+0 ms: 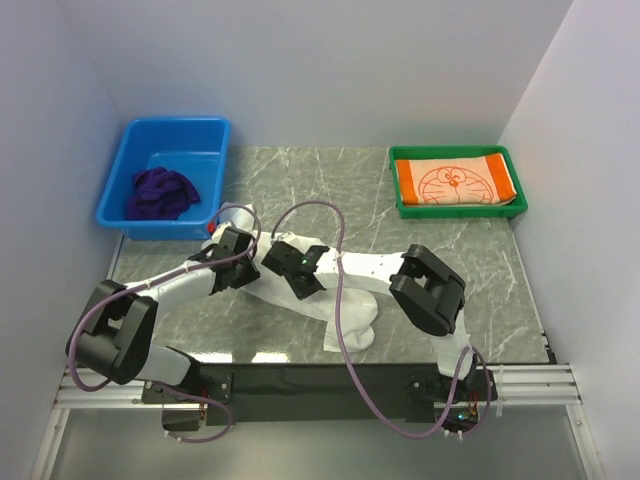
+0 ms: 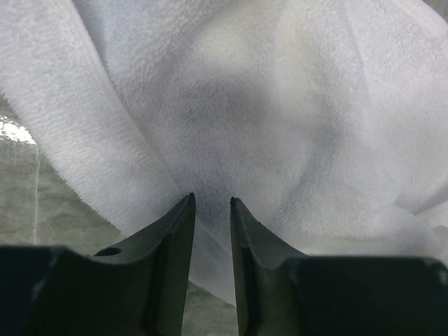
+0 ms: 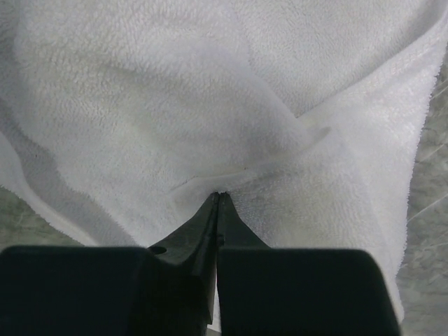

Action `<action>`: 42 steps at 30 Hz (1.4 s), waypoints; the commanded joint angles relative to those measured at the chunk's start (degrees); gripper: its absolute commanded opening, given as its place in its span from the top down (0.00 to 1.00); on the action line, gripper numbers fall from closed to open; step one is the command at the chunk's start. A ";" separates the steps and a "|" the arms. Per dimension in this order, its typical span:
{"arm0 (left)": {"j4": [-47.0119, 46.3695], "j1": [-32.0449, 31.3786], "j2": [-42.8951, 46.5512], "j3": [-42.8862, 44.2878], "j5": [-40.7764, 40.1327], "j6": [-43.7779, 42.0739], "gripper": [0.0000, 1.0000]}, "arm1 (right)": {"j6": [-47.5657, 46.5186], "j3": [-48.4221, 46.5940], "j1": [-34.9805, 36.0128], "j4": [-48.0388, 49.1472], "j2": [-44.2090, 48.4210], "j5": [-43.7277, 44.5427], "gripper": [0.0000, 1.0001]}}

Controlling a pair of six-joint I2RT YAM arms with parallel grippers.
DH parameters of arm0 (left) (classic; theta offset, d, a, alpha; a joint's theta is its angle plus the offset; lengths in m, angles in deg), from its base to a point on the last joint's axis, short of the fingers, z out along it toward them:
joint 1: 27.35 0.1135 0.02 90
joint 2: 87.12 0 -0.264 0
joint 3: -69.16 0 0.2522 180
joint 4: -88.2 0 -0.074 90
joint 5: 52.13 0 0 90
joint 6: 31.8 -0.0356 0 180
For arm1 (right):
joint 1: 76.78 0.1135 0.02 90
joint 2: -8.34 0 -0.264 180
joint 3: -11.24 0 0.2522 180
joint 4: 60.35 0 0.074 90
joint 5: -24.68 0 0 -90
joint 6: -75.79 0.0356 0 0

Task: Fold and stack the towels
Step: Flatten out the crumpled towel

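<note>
The white towel (image 1: 352, 325) lies crumpled in the middle of the table, between both grippers. My right gripper (image 1: 277, 259) is shut on a pinch of the white towel (image 3: 175, 105); in the right wrist view (image 3: 219, 194) creases spread out from the closed tips. My left gripper (image 1: 246, 267) sits against the same towel (image 2: 280, 105). In the left wrist view (image 2: 211, 199) its jaws stand a narrow gap apart, with cloth lying at and below the tips. The orange Doraemon towel (image 1: 455, 183) lies folded in the green tray (image 1: 400, 205). The dark purple towel (image 1: 160, 193) is bunched in the blue bin (image 1: 215, 135).
The blue bin stands at the back left and the green tray at the back right of the grey marble table (image 1: 500, 270). White walls close in on the left, back and right. The right arm's elbow (image 1: 430, 290) rises over the table's right half.
</note>
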 commanded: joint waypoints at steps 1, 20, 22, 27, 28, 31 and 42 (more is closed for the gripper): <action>1.02 0.78 0.15 -1.05 -0.79 0.51 0.68 | 0.59 -0.74 0.16 -1.09 -0.11 2.05 1.00; -0.12 5.09 -0.72 -3.68 2.46 0.78 0.71 | 1.99 18.41 -21.79 3.21 18.34 5.75 1.00; 0.05 5.17 -0.55 -3.60 2.55 0.69 0.71 | 3.40 21.75 -28.91 3.83 21.84 4.78 1.00; 0.40 5.18 0.42 -3.68 2.63 0.60 0.70 | 5.25 26.85 -38.95 7.61 30.81 3.28 1.00; 0.58 5.18 0.60 -3.77 2.63 0.60 0.70 | 4.99 27.03 -39.39 8.05 33.00 3.89 1.00; 0.75 5.18 1.47 -3.95 2.81 0.78 0.68 | 2.97 25.81 -39.31 8.14 34.34 1.54 0.95; 4.79 5.18 6.83 -2.89 2.99 0.25 0.59 | -2.30 22.91 -30.00 10.86 38.21 -7.86 0.45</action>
